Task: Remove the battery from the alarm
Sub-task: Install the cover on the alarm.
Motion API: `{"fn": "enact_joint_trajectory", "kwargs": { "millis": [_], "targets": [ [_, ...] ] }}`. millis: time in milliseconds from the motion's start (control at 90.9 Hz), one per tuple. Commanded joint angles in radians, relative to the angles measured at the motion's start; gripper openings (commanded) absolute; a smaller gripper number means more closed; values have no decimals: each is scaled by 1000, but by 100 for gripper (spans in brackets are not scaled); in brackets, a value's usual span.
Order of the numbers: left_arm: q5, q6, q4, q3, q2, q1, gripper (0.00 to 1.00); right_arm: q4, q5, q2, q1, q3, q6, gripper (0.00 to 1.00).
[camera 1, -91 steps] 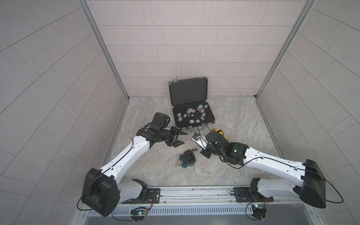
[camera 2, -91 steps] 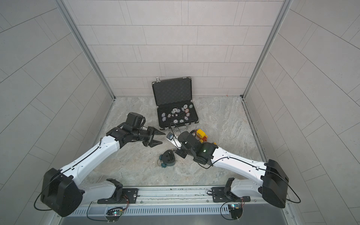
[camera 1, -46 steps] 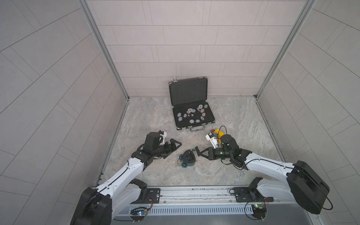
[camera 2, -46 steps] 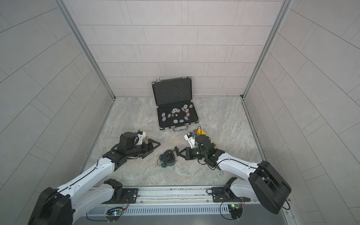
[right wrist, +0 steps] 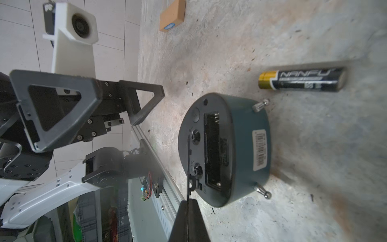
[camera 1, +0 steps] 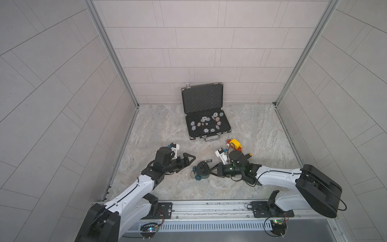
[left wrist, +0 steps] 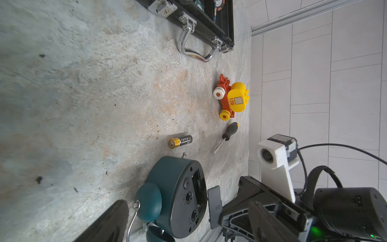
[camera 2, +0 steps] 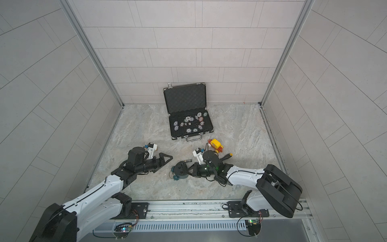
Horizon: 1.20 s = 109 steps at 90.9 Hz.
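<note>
- Both top views: battery on the desk, just beside the alarm, not touching; left gripper spread, clear of both.
- Left wrist: right gripper pinching a thin dark lid at the alarm's back, probably keeping it aside; open desk beyond.
- Right wrist: battery bay empty.

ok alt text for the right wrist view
Battery lies on the table beside the teal alarm, whose open back slot is empty. The shut right fingers pinch a thin dark cover at the alarm's back; the open left fingers are close by.
</note>
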Motion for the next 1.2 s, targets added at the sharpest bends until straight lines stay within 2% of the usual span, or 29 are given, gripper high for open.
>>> {"fn": "enact_joint_trajectory", "kwargs": {
  "millis": [0,275,704,1189],
  "targets": [
    [22,1,-9,-3,31,-4,96,-35,22,-3,-15,29,-30,0],
    [59,9,23,20,134,-4,98,-61,-64,82,-42,85,-78,0],
    [56,31,-4,16,143,-4,98,-91,-134,158,-65,127,-118,0],
    [53,40,-20,11,148,-4,98,-111,-157,146,-73,113,-116,0]
  ]
}}
